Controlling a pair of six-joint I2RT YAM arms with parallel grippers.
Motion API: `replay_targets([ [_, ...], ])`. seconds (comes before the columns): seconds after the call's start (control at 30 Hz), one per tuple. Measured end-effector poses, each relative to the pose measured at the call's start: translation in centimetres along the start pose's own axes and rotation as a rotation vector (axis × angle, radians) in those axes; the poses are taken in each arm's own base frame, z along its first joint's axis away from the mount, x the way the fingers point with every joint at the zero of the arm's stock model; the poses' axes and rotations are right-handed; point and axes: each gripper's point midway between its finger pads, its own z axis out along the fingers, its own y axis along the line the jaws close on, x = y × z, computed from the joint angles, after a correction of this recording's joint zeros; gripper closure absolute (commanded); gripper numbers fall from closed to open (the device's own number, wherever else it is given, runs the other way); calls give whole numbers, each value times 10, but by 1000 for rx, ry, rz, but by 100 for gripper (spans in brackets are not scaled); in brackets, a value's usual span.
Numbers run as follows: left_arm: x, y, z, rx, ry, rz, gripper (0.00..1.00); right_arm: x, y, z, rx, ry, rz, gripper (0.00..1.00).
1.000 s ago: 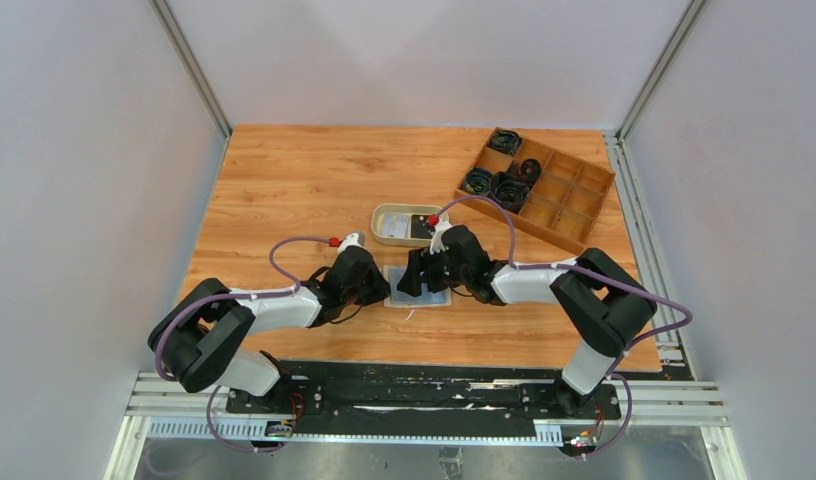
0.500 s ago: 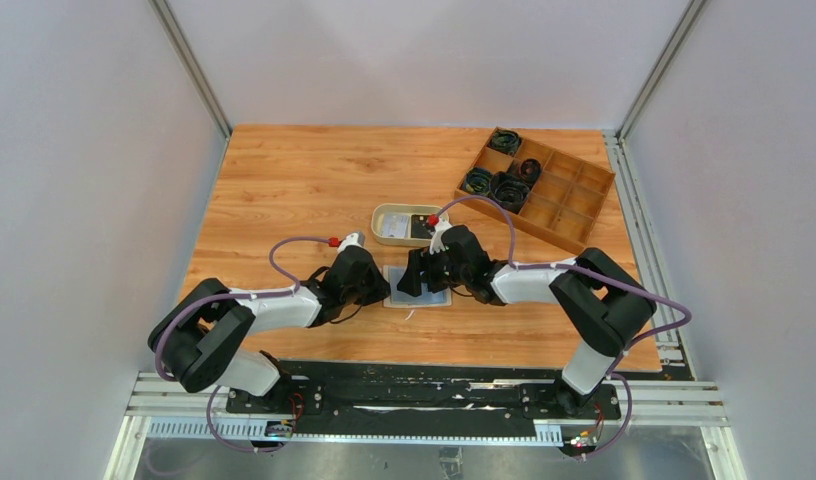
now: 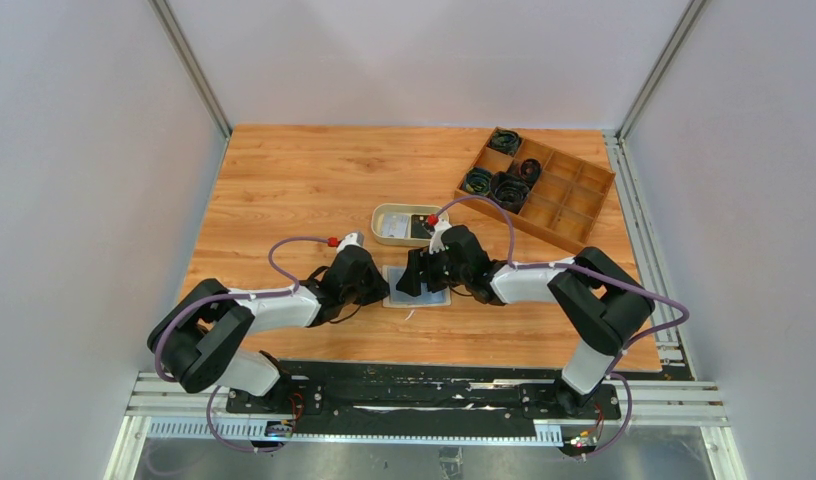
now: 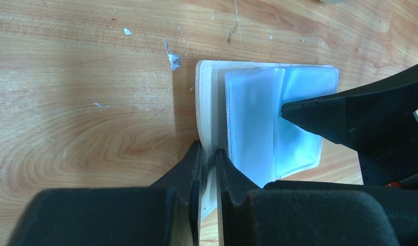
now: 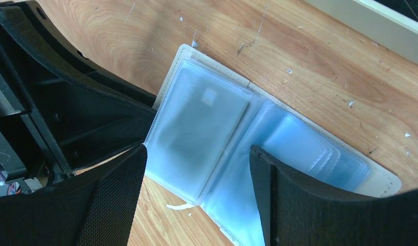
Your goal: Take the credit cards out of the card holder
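**Open card holder pinned at one edge, wide pincer over its sleeves**

The overhead view gives only the layout. The card holder (image 3: 436, 298) lies at the centre of the wooden tabletop (image 3: 284, 180), mostly hidden under the two black wrists that meet above it. An oval beige dish (image 3: 384, 216) sits just behind it. A brown wooden compartment tray (image 3: 574, 205), with coiled black cables (image 3: 509, 188) in some of its cells, is at the upper right.

The left wrist view shows what the overhead view cannot. The left pincer (image 4: 209, 165) is nearly closed, its two black fingers nipping the near edge of the holder's cream, stitched leaf (image 4: 206, 102). That leaf curves up slightly off the wood. Beyond it a stack of clear, glossy plastic sleeves (image 4: 253, 123) fans out, tinted pale blue. One pointed finger of the right pincer (image 4: 340, 113) comes in from the right of the frame and rests its tip on the sleeves.

The right wrist view shows the right pincer (image 5: 196, 154) spread wide with nothing between its fingers. Its textured black pads (image 5: 115, 200) stand on either side of the open holder. No credit card shows in the holder here. A grey-blue shadow with a small pale square of light lies on the topmost sleeve on the left leaf. The right leaf shows several layered sleeve edges and the rounded, stitched cream corner (image 5: 383, 182). The wood grain here carries scratches and white flecks.
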Motion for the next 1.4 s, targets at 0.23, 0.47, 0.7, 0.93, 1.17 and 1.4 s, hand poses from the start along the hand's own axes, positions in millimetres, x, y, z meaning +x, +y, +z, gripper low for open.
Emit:
replay_targets([
  [0.23, 0, 0, 0, 0, 0, 0, 100, 0, 0, 0, -4, 1, 0, 23],
  [0.47, 0, 0, 0, -1, 0, 0, 100, 0, -1, 0, 2, 1, -3, 24],
  [0.7, 0, 0, 0, 0, 1, -1, 100, 2, 2, 2, 81, 26, -57, 24],
  [0.93, 0, 0, 1, 2, 5, -4, 100, 12, 8, 2, 175, 75, -134, 24],
  [1.17, -1, -2, 4, 9, 2, -6, 100, 15, 13, 1, 206, 70, -181, 24],
  [1.4, -3, -5, 7, 16, -1, -7, 100, 22, 26, -5, 171, 62, -203, 24],
])
